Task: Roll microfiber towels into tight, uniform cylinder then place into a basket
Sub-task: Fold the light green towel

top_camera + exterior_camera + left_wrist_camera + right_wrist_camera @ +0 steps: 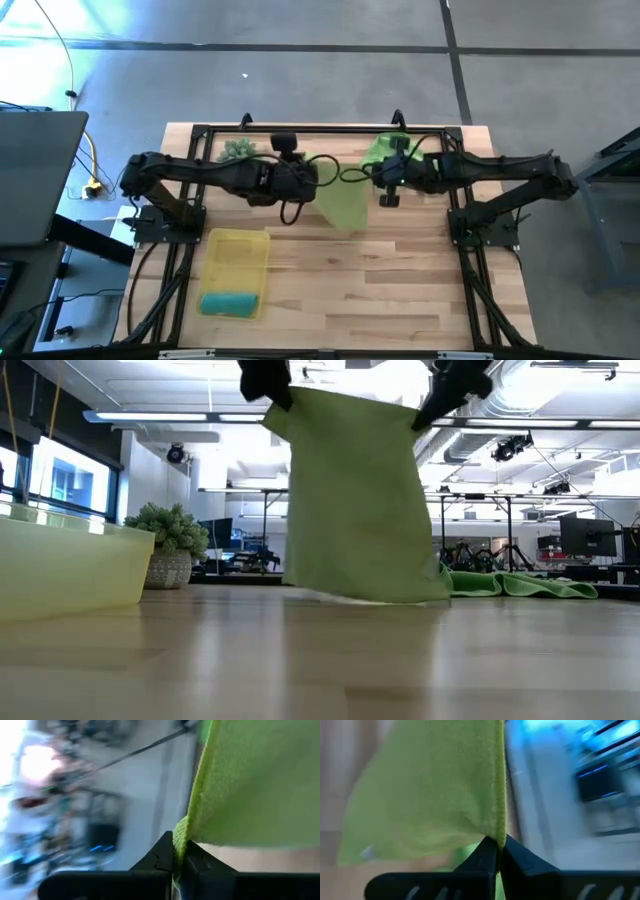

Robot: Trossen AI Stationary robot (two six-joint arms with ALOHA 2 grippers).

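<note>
Left gripper (178, 862) and right gripper (499, 851) each pinch a corner of the hanging lime towel (355, 500). Edge-only grips: a tug could pull one corner free.

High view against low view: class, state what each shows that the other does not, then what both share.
Only the high view shows the rolled teal towel lying in the basket, and both arms whole, with the left gripper and right gripper shut on the hanging towel's top corners. Only the low view shows that towel's bottom edge reaching the table, and the room behind. Both show the hanging towel, the basket, the plant and a second green towel lying on the table.
</note>
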